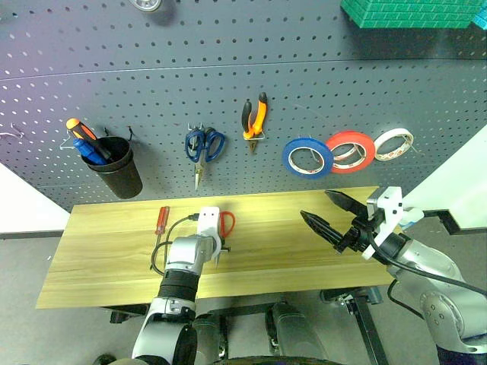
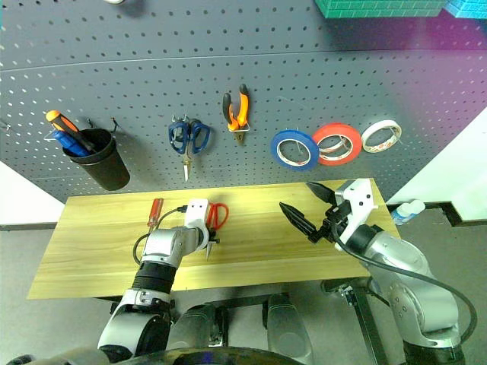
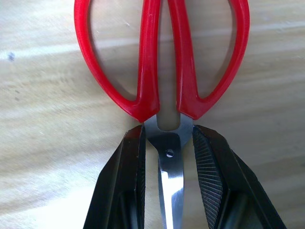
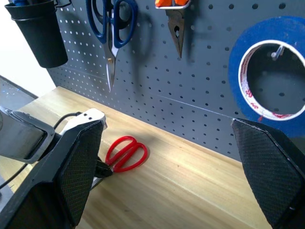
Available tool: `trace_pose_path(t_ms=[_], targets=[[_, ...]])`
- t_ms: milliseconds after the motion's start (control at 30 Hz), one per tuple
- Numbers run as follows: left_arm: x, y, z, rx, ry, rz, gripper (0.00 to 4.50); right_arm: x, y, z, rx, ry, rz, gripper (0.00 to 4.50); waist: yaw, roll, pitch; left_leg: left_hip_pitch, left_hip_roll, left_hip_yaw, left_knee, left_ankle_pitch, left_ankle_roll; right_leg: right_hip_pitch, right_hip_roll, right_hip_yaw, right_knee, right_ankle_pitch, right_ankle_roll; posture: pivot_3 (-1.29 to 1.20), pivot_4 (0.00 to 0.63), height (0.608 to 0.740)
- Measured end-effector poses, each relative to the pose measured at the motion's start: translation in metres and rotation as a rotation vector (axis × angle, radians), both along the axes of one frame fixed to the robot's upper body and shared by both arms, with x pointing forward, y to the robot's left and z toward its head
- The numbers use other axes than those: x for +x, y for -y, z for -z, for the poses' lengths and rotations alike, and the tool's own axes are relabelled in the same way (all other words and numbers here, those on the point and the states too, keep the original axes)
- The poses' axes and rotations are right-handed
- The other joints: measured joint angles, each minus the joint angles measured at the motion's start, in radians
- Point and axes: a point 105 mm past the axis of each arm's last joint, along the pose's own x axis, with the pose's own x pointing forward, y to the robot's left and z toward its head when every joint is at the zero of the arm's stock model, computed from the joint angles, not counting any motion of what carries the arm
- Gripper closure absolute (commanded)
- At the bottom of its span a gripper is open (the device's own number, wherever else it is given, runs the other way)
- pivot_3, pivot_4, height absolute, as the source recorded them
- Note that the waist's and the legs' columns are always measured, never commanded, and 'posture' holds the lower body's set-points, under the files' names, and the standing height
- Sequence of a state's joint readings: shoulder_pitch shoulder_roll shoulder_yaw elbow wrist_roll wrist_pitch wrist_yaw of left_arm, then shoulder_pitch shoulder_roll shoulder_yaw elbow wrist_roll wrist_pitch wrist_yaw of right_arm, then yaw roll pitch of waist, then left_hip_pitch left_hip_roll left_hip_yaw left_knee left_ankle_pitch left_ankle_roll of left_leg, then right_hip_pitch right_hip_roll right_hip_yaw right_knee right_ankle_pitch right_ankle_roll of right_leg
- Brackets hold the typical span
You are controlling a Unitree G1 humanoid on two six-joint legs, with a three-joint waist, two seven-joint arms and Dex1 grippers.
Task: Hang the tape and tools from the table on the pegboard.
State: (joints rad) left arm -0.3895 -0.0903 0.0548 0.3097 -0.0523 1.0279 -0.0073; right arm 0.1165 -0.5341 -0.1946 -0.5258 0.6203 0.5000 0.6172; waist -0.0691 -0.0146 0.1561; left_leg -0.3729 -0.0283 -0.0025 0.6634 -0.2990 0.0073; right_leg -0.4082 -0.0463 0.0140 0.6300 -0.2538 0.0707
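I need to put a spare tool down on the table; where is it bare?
The table is bare under the right gripper and left of the red-handled screwdriver. It is crowded mid-left, where the left gripper clamps the red-handled scissors.

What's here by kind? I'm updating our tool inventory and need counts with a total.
Tape rolls: 3 (blue, red-orange, white)
Scissors: 2 (red, blue)
Pliers: 1
Screwdriver on the table: 1
Total: 7

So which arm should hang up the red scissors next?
The left one. Its tool is already closed around the red scissors at the pivot as they lie on the table. The right tool hangs open in the air, holding nothing.
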Motion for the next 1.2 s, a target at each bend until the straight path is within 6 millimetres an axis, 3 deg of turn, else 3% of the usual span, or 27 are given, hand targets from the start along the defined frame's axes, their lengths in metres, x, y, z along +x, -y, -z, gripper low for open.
trace_pose_path(t_ms=[333,500,800,1200], targets=[[0.000,-0.009,-0.005,0.024,0.029,0.081,3.41,0.000,0.011,0.016,0.012,-0.017,-0.008,0.00,-0.001,0.001,0.000,0.000,0.000,0.000,0.000,0.000,0.000,0.000,0.000,0.000,0.000,0.000,0.000,-0.20,0.148,0.736],[-0.006,-0.015,-0.008,0.078,0.055,0.264,3.41,0.002,0.020,0.029,0.011,-0.024,-0.010,0.00,0.000,-0.001,0.001,-0.002,0.000,0.000,-0.001,0.000,0.000,-0.003,0.000,0.000,0.000,0.000,-0.001,-0.19,0.147,0.736],[0.001,-0.027,-0.031,0.197,0.279,0.462,3.41,0.002,0.029,0.043,0.008,-0.020,-0.016,0.00,0.001,0.002,0.003,-0.004,0.000,0.000,-0.006,0.000,0.000,-0.005,-0.003,0.001,-0.003,-0.001,-0.005,-0.18,0.148,0.736],[-0.019,-0.028,-0.058,0.223,0.614,0.714,3.41,-0.001,0.029,0.045,-0.010,-0.033,-0.058,0.00,0.008,0.004,0.002,-0.015,0.000,0.001,-0.014,0.001,-0.001,-0.021,-0.003,0.001,-0.002,0.000,-0.006,-0.17,0.143,0.736]])
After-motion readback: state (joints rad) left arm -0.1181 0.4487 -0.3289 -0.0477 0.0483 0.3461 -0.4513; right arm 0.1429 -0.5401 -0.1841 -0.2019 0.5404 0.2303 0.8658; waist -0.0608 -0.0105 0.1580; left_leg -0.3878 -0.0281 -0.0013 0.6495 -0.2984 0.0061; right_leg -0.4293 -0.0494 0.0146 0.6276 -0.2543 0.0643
